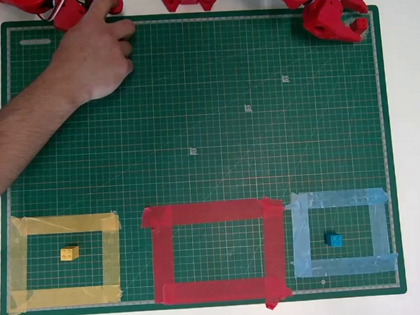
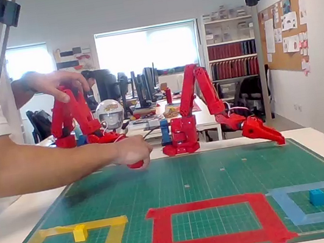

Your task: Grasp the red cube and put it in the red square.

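Green cutting mat (image 1: 208, 129) is carrying the red square (image 1: 213, 211), which is lying empty. Well beyond that square, a person's hand (image 1: 93, 54) is far to the left of what looks like the red cube (image 2: 136, 164) (beside the gripper's fingers). The gripper (image 2: 272, 135), part open, is well clear of that hand if it reaches now.
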Action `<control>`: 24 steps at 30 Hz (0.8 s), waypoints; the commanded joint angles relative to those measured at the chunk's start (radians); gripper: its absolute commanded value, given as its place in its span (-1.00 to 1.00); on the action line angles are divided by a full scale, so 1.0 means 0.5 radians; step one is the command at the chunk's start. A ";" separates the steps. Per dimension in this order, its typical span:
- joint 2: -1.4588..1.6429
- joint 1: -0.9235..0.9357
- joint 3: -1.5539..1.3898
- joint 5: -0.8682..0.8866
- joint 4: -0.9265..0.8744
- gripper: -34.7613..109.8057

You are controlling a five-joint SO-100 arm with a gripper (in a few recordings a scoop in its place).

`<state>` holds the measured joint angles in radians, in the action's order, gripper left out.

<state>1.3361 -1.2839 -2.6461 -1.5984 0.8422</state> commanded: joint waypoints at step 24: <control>-0.049 -0.095 0.074 0.012 0.077 -0.20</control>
<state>1.2839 -1.3116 -2.6139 -1.5984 0.8468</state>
